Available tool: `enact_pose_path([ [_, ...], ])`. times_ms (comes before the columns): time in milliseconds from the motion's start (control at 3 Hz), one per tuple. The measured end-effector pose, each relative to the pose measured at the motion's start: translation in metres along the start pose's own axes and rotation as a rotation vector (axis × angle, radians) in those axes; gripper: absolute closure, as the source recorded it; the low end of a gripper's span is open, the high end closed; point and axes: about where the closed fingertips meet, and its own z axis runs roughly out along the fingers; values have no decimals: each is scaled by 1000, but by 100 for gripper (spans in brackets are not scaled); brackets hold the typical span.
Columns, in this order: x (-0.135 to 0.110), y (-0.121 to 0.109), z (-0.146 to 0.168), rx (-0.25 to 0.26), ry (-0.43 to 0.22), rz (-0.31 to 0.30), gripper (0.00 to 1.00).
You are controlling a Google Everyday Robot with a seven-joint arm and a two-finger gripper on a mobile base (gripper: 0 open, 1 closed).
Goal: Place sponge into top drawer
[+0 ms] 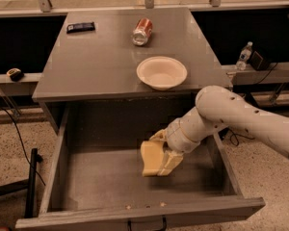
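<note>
The top drawer (100, 178) is pulled wide open below the grey tabletop, its grey bottom bare. My gripper (160, 155) reaches down into the drawer's right half from the white arm on the right. It is opening around the pale yellow sponge (149, 159), which stands on edge, low over the drawer bottom or just touching it. One pale yellow finger (171, 162) lies against the sponge's right side. The other finger is mostly hidden behind the sponge.
On the grey tabletop (96, 64) are a white bowl (162, 72) near the front edge, a can (142, 31) lying on its side, and a black flat object (80, 27). A water bottle (244, 56) stands on a ledge at right.
</note>
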Motion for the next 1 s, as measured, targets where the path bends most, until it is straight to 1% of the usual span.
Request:
enact_pose_path([
  [333, 0, 0, 0, 0, 0, 0, 11],
  [667, -1, 0, 0, -6, -2, -5, 0],
  [1000, -10, 7, -6, -46, -11, -22, 0],
])
